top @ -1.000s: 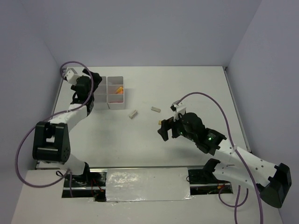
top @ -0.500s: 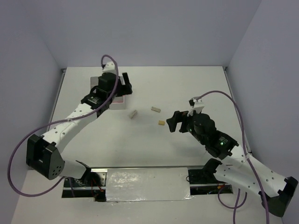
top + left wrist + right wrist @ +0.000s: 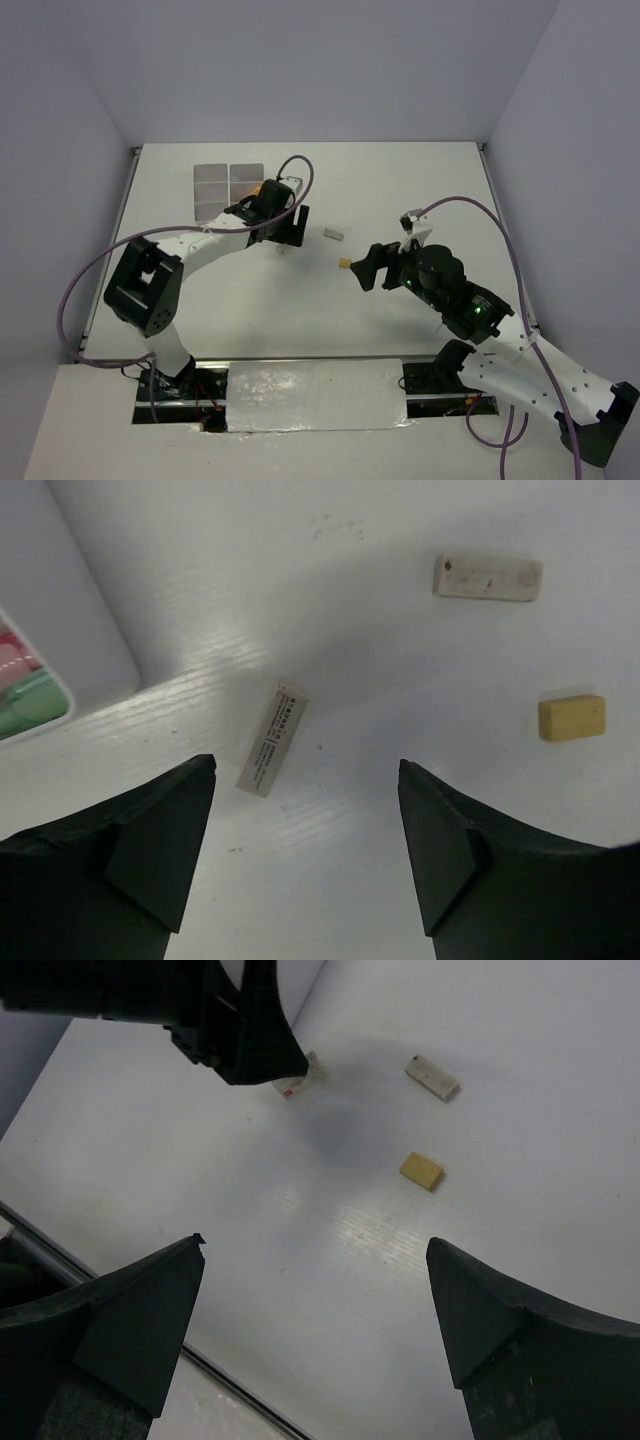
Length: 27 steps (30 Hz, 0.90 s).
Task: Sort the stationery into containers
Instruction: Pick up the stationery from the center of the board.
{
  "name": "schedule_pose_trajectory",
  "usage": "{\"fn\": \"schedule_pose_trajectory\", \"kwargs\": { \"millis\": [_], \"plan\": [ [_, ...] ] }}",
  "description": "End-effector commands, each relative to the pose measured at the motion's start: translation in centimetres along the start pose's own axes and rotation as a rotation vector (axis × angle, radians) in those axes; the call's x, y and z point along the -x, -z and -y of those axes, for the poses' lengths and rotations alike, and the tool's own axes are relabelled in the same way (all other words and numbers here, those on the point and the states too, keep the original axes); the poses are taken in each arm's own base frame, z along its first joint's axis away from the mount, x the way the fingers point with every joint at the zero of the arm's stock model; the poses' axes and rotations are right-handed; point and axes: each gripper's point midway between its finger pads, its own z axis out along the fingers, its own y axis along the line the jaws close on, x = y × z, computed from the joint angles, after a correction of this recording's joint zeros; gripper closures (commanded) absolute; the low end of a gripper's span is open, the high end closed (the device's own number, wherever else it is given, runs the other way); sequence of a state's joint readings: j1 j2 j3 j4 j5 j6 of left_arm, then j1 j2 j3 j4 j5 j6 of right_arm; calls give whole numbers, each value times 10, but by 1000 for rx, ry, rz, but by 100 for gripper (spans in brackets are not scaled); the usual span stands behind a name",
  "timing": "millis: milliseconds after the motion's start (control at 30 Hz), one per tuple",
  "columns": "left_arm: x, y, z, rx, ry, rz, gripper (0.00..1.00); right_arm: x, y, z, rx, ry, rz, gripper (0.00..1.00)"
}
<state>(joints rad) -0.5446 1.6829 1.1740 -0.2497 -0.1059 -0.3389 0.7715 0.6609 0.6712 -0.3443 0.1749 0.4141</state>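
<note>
The white containers (image 3: 228, 182) stand at the back left, with something orange (image 3: 258, 189) in the right column. In the left wrist view one corner (image 3: 70, 630) shows pink and green markers (image 3: 22, 685) inside. My left gripper (image 3: 287, 226) (image 3: 305, 770) hangs open just above a white labelled block (image 3: 272, 740). Further right lie a whitish block (image 3: 487, 577) (image 3: 333, 235) and a small beige block (image 3: 571, 717) (image 3: 344, 264). My right gripper (image 3: 365, 268) (image 3: 316, 1244) is open and empty, just right of the beige block (image 3: 421, 1171).
The left gripper and wrist hide the organiser's near right compartment. In the right wrist view the left gripper (image 3: 235, 1020) partly covers the labelled block (image 3: 298, 1080). The table's near edge (image 3: 230, 1380) runs across the lower left of that view.
My left arm has swung from over the organiser, right and nearer, to above the labelled block. The right gripper drew back right from the beige block, then edged towards it again.
</note>
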Motion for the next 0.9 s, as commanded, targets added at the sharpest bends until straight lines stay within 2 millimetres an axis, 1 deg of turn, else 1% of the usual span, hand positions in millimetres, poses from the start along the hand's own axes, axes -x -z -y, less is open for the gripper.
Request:
{"fn": "schedule_pose_trajectory", "kwargs": {
  "millis": [0, 67, 100, 167, 233, 267, 367, 400, 533, 567, 600, 633, 667, 700, 733, 767, 800, 833, 867],
  "plan": [
    [-2, -17, 8, -26, -39, -30, 16, 2, -2, -6, 39, 19, 11, 0],
    [-7, -23, 6, -11, -35, -42, 17, 0, -3, -5, 37, 27, 2, 0],
    [-11, -29, 4, 2, -35, -53, 19, -1, -4, -6, 39, 32, 0, 0],
    [-17, -36, -3, 41, -35, -71, 20, -1, -5, -6, 42, 37, -2, 0],
    [-19, -42, -5, 59, -36, -82, 20, -3, -6, -7, 52, 41, -6, 0],
    [-25, -48, -8, 70, -40, -101, 20, -2, -6, -8, 56, 44, -4, 0],
    [-32, -55, -7, 65, -36, -122, 26, -3, -7, -9, 62, 46, -4, 0],
    [-34, -55, -7, 67, -31, -128, 34, -3, -7, -8, 59, 49, -4, 0],
    [-39, -53, -11, 77, -27, -125, 49, -3, -5, -7, 57, 54, -1, 0],
    [-39, -52, -13, 92, -27, -127, 62, -1, -4, -7, 58, 55, 5, 0],
    [-39, -52, -15, 104, -25, -128, 69, -1, -4, -7, 58, 54, 8, 0],
    [-36, -49, -17, 116, -22, -121, 88, 0, -3, -7, 60, 53, 12, 0],
    [-36, -47, -18, 121, -14, -119, 96, 2, -2, -7, 59, 53, 18, 0],
    [-33, -43, -17, 120, -11, -109, 100, 2, -2, -8, 61, 54, 17, 0],
    [-21, -33, -14, 108, -6, -71, 100, 2, -1, -7, 59, 56, 18, 0],
    [-16, -26, -13, 103, -1, -52, 100, 3, -1, -7, 57, 57, 19, 0],
    [-2, -10, -13, 100, 8, -7, 100, 3, -1, -6, 54, 60, 19, 0],
    [6, -1, -13, 106, 15, 19, 100, 2, -1, -6, 53, 63, 14, 0],
    [18, 9, -18, 130, 32, 54, 100, 3, -1, -6, 53, 62, 17, 0]
  ]
}}
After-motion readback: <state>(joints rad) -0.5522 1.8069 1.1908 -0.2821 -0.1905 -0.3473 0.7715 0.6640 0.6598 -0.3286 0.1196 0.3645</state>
